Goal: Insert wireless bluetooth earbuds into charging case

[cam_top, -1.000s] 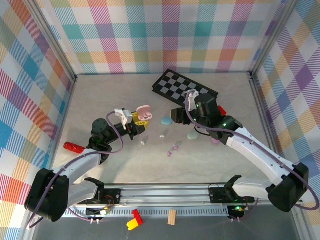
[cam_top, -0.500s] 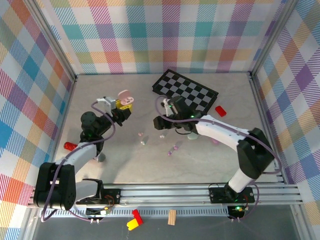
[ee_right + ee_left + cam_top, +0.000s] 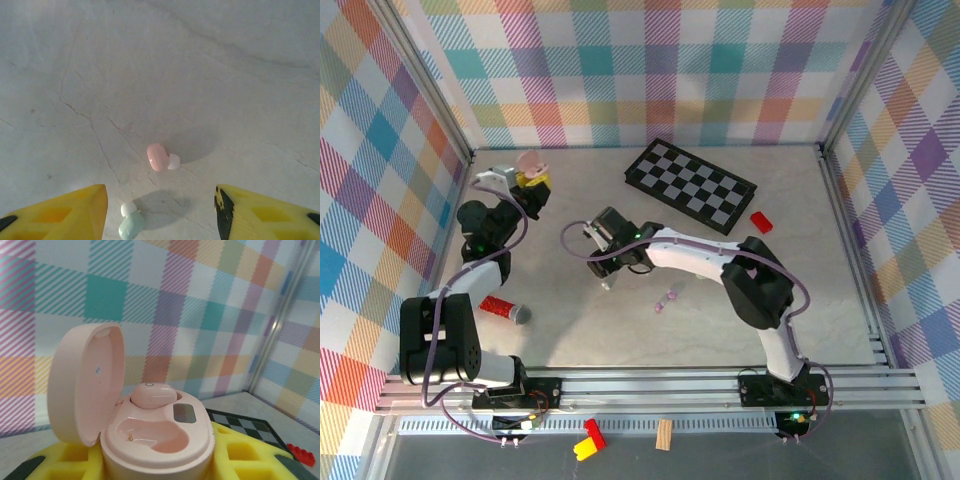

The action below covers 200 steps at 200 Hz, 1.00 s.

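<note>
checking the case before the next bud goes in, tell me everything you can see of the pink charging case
The pink charging case is glossy pastel plastic, pebble-shaped, lid hinged open to the left and standing up. One pink earbud sits in the rear well; the front well is empty. The left gripper clamps it upright between yellow pads.

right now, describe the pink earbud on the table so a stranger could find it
On the grey table, look just ahead of the right arm's yellow fingers. The pink earbud lies there, white-tipped; the mint earbud sits closer to the fingers.
</note>
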Motion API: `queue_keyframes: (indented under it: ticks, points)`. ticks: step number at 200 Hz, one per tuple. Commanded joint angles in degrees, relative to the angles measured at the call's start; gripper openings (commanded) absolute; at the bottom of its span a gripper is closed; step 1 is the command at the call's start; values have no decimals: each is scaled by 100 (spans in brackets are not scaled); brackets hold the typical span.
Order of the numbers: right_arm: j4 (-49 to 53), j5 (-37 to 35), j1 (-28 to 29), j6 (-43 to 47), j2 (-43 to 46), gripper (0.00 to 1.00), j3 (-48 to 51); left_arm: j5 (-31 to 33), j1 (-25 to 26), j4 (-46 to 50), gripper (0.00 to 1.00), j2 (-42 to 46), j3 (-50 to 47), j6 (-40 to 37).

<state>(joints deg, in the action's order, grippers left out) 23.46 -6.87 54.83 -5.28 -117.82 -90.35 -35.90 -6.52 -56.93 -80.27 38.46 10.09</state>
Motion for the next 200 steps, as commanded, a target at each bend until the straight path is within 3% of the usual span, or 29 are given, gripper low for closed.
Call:
queue_keyframes:
  ticks: [1, 81, 157, 200]
  points:
    - [457, -517, 143, 426, -339, 56, -456, 109, -119, 109, 32, -57, 180, -21]
    - [1281, -833, 281, 646, -1437, 42, -1706, 77, -138, 112, 32, -152, 180, -104]
    - [1360, -911, 276, 603, -1775, 27, -1907, -11, -134, 92, 32, -243, 188, -86]
    - [1508, -972, 261, 551, -1918, 24, -2080, -27, -139, 103, 32, -270, 180, -68]
